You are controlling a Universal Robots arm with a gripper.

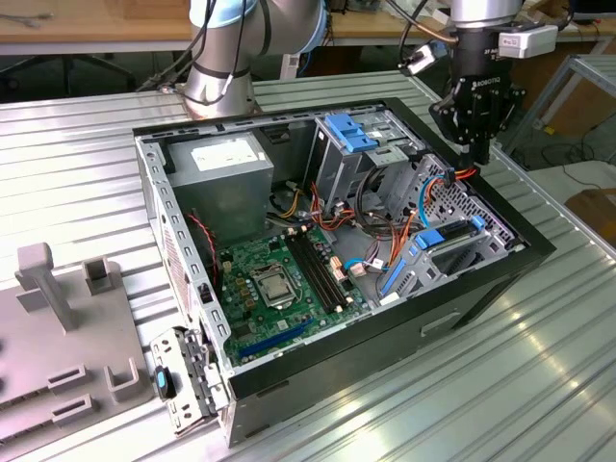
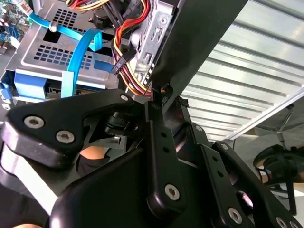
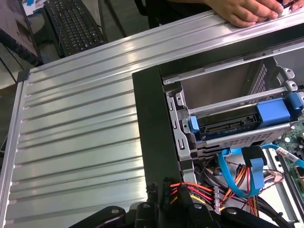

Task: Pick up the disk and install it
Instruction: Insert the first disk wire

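In the first wrist view the dark grey metal disk with blue plastic bracket (image 3: 228,127) sits slotted in the silver metal drive cage (image 3: 182,135), while the gripper (image 1: 478,154) hovers at the black computer case (image 3: 152,118) rim, its fingers partly open and empty; the disk is judged stiff, weighty and shock-sensitive, best held by its bracket edges.

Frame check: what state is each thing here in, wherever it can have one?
computer case: lying on its side, open.
disk: sitting in the silver cage, not held.
claw: partly open, empty, at the case's rim.
hand: resting on the table.
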